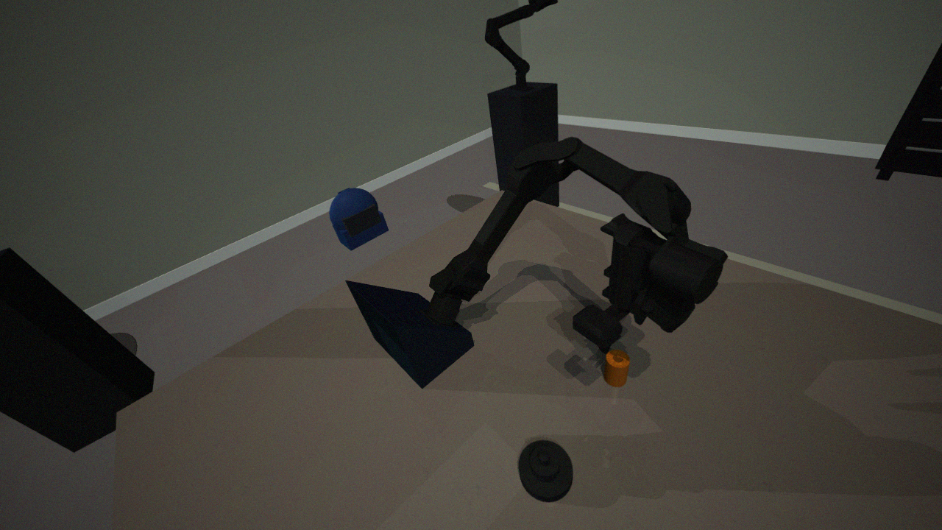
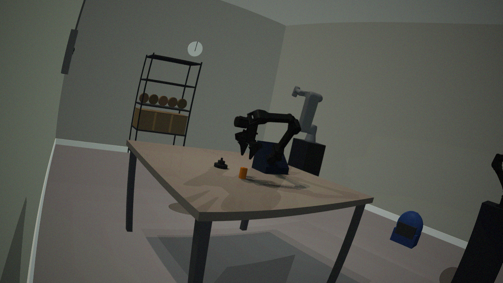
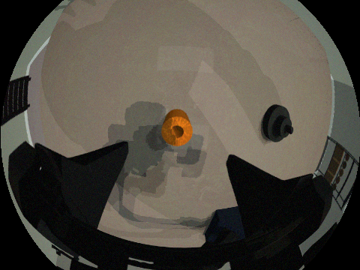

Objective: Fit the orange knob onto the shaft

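Observation:
The orange knob stands upright on the table, hole facing up. A flat side shows at the left of its hole in the wrist view. The dark round pedestal stands apart from it, with the bare shaft pointing up; the shaft's flat side cannot be made out. My gripper is open and empty, pointing down above the knob. In the wrist view the knob appears slightly beyond the line between the fingertips. In the top view one fingertip is hidden.
The arm's dark blue base block stands on the table. A shelf rack, another arm on a stand and a blue helmet-shaped object are off the table.

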Tool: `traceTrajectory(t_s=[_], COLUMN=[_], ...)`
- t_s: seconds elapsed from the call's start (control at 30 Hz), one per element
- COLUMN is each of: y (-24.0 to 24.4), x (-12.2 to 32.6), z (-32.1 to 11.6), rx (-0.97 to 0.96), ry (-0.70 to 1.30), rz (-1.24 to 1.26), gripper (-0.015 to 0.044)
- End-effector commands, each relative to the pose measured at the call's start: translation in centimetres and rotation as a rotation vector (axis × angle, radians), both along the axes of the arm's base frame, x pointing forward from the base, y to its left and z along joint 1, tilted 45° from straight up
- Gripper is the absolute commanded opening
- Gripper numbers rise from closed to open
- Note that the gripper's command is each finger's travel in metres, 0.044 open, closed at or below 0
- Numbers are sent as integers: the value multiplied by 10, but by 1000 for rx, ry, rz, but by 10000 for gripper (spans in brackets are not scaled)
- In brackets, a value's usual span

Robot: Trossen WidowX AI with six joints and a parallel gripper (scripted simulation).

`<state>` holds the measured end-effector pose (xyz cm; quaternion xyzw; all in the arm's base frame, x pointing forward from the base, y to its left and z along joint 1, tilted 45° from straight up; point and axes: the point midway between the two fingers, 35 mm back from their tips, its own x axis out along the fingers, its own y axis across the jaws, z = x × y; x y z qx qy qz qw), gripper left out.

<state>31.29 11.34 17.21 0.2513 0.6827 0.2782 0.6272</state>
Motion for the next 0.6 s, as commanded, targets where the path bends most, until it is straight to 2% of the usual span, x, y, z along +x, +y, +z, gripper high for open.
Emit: traceTrajectory(t_s=[0.0, 0.57], y=[17, 39], x=[-3, -6], z=[-14, -36], rx=[6, 7], ry=[-4, -4], rz=[7, 7], gripper=[440, 440])
